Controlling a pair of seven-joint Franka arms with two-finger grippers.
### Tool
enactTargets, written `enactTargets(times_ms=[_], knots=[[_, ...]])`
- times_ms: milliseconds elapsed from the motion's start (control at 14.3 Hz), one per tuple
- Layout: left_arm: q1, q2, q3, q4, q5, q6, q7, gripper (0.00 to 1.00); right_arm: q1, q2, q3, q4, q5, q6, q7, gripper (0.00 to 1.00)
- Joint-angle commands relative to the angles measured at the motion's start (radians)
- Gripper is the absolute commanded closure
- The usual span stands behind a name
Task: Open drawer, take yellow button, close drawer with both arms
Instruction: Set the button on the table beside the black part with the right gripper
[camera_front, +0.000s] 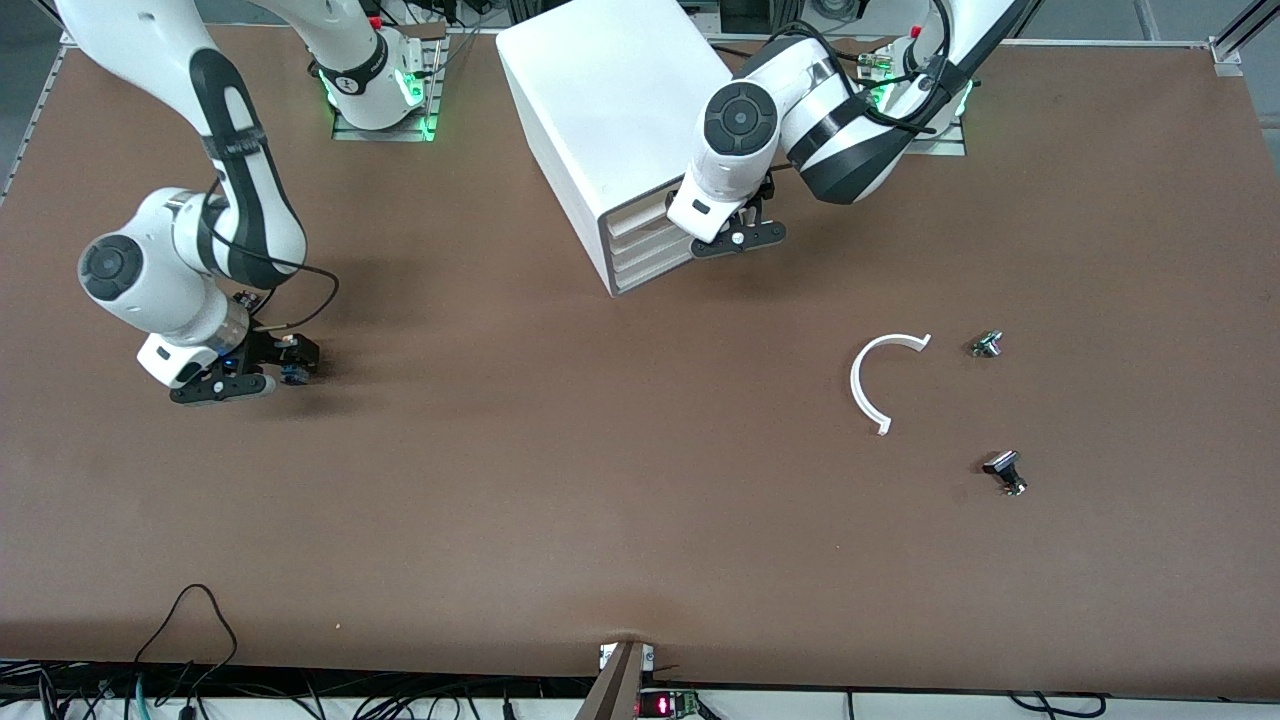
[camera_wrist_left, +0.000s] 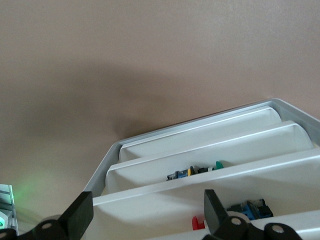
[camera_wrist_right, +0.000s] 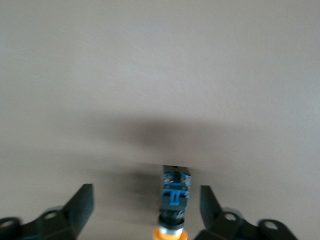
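The white cabinet (camera_front: 610, 110) stands near the arms' bases. Its uppermost drawer (camera_front: 634, 214) looks about level with the three drawer fronts below it. My left gripper (camera_front: 738, 238) is open right at the drawer fronts. In the left wrist view its fingers (camera_wrist_left: 80, 215) straddle a drawer front (camera_wrist_left: 150, 200), with small coloured parts in the trays. The button (camera_front: 292, 373) lies on the table toward the right arm's end. My right gripper (camera_front: 280, 368) is low over it and open. In the right wrist view the button (camera_wrist_right: 174, 197), with blue-and-black body and orange cap, lies between the spread fingers (camera_wrist_right: 82, 205), untouched.
A white C-shaped ring (camera_front: 878, 385) and two small black-and-silver parts (camera_front: 987, 344) (camera_front: 1005, 472) lie on the brown table (camera_front: 560, 480) toward the left arm's end. Cables hang along the table edge nearest the front camera (camera_front: 190, 620).
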Motion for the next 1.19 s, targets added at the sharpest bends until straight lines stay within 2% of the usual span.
enactTargets(times_ms=[0, 140, 280, 489, 769, 1118], knots=[[-0.022, -0.01, -0.016, -0.02, -0.015, 0.006, -0.02, 0.02, 0.016, -0.132, 0.004, 0.018, 0.012, -0.126, -0.028, 0.0], [-0.02, -0.01, -0.016, -0.018, -0.015, 0.004, -0.018, 0.02, 0.019, -0.147, -0.001, 0.103, -0.002, -0.258, -0.014, 0.0], [-0.004, -0.011, -0.013, -0.009, -0.012, -0.001, 0.006, 0.02, 0.018, -0.149, -0.004, 0.236, -0.081, -0.424, 0.048, 0.0], [0.056, -0.016, 0.0, 0.064, 0.005, -0.063, 0.068, 0.02, 0.019, -0.149, -0.001, 0.414, -0.12, -0.659, 0.116, 0.0], [0.18, -0.016, -0.002, 0.187, 0.106, -0.18, 0.247, 0.01, 0.019, -0.149, 0.005, 0.583, -0.121, -0.827, 0.171, 0.0], [0.373, -0.016, -0.002, 0.409, 0.117, -0.427, 0.593, 0.01, 0.038, -0.15, 0.004, 0.746, -0.146, -0.954, 0.24, 0.0]])
